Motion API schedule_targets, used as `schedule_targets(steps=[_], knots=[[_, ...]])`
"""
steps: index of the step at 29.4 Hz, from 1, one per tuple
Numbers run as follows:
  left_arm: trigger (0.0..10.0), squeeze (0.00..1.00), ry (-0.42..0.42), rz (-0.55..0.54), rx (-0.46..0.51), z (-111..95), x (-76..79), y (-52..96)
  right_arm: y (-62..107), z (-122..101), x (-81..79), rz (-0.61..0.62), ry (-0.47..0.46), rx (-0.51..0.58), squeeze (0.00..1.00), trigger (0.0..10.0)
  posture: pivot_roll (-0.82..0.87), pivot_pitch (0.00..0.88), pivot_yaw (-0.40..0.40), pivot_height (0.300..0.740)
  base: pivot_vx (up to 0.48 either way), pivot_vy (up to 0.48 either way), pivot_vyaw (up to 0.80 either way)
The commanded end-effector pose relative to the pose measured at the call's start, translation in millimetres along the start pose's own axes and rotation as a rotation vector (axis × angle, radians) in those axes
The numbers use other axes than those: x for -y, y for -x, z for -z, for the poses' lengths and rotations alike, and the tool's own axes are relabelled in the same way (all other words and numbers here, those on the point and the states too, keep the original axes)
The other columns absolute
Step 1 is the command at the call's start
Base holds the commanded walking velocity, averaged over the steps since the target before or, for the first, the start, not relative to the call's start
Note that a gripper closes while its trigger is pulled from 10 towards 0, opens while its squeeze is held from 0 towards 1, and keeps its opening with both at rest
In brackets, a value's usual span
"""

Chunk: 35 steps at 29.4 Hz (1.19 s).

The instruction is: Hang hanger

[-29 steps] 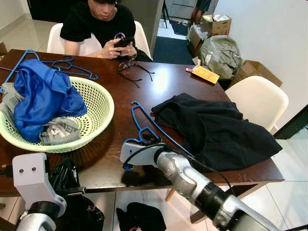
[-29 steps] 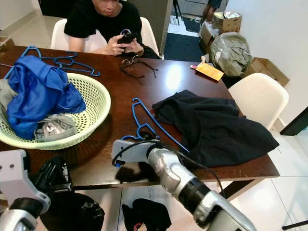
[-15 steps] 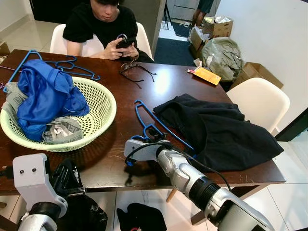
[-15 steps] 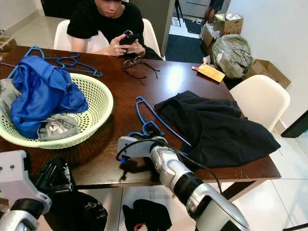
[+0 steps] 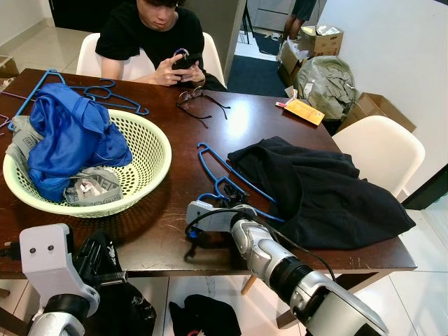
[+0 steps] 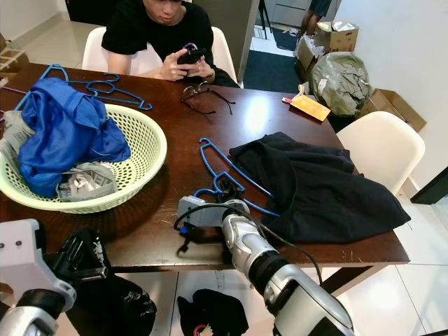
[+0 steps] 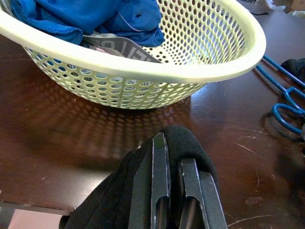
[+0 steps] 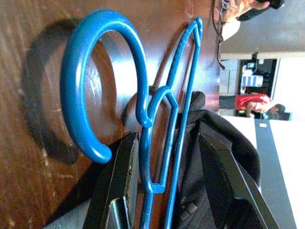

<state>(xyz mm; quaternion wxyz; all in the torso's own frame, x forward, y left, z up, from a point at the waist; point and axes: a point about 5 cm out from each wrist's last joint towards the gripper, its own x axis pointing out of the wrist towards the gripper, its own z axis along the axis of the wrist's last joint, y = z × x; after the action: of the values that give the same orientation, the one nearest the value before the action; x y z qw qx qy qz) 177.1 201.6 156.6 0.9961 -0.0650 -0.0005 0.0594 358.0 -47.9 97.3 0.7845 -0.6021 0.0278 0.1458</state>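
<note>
Right gripper, fingers spread wide, straddles the neck of the blue plastic hanger lying flat on the dark wooden counter; the hook curls just ahead of the fingertips, and the black garment lies just beyond, over the hanger's far arm. To grasp well, judged from here: centre the neck between the fingers, close firmly, then lift clear of the cloth. Left gripper hangs narrow at the counter edge, near the pale green perforated basket.

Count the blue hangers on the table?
3 visible: one blue hanger beside the black garment, at the right tool; two more behind the basket. More may be hidden.
</note>
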Motion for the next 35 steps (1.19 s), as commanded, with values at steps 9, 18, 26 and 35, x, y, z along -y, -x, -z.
schedule_targets(steps=[9, 18, 26, 35], knots=[[10.0, 0.0, 0.013, 0.002, 0.049, -6, 5.8, 1.6, -1.3, 8, -12.4, -0.052, -0.06, -0.055, 0.0, 0.0, 0.21, 0.098, -0.187, 0.735, 0.0, 0.0, 0.0], [10.0, 0.0, 0.018, -0.004, 0.055, -6, 6.9, 2.1, -4.1, 2, -6.3, -0.022, -0.033, -0.035, 0.0, 0.0, 0.22, 0.1, -0.197, 0.735, 0.0, 0.0, 0.0], [10.0, 0.0, 0.02, -0.008, 0.059, -6, 6.5, 1.8, -9.4, -3, 11.6, 0.04, -0.119, -0.005, 0.0, 0.0, 0.22, 0.1, -0.191, 0.735, 0.0, 0.0, 0.0], [10.0, 0.0, 0.01, -0.003, 0.059, -7, 5.6, 0.3, -19.1, -24, 65.8, -0.047, -0.935, 0.098, 0.0, 0.0, 0.22, 0.09, -0.177, 0.735, 0.0, 0.0, 0.0]])
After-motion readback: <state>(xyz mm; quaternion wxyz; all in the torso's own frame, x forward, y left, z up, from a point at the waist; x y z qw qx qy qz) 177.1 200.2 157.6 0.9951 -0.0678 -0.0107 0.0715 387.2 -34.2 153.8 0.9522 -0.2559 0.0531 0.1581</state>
